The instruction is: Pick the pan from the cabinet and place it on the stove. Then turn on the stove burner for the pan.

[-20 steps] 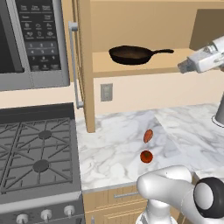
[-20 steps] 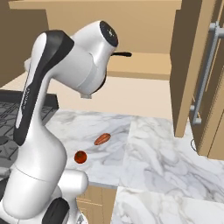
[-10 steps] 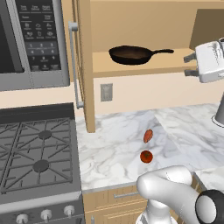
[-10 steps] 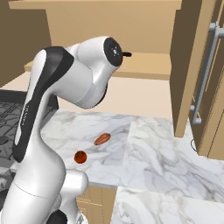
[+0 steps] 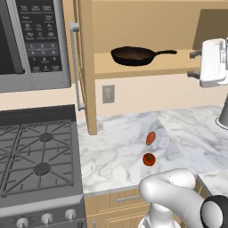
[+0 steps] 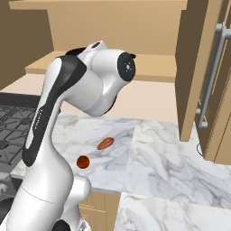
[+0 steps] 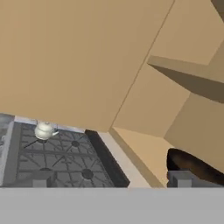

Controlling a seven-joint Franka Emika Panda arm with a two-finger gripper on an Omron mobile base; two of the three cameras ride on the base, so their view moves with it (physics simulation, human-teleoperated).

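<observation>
The dark pan [image 5: 136, 55] rests on the shelf of the open tan cabinet [image 5: 147, 26], its thin handle [image 5: 165, 53] pointing right. My gripper [image 5: 193, 64] hovers just right of the handle's tip at shelf height, apart from it, open with nothing between its fingers. In the hand view the pan [image 7: 192, 166] shows as a dark curve at the lower right, beyond the right fingertip [image 7: 180, 178], on the cabinet shelf [image 7: 144, 153]. The stove [image 5: 38, 156] stands below to the left, with silver knobs [image 5: 44, 218] along its front.
A microwave [image 5: 31, 40] hangs above the stove. The open cabinet door with its bar handle [image 5: 75, 67] stands between microwave and shelf. Two small red items [image 5: 151, 138] [image 5: 148, 159] lie on the marble counter [image 5: 116, 147]. A kettle [image 7: 43, 130] sits on the far burners.
The hand has turned from a slant to level, its fingers now pointing left at the pan's handle, and has shifted slightly right. The pan has not moved.
</observation>
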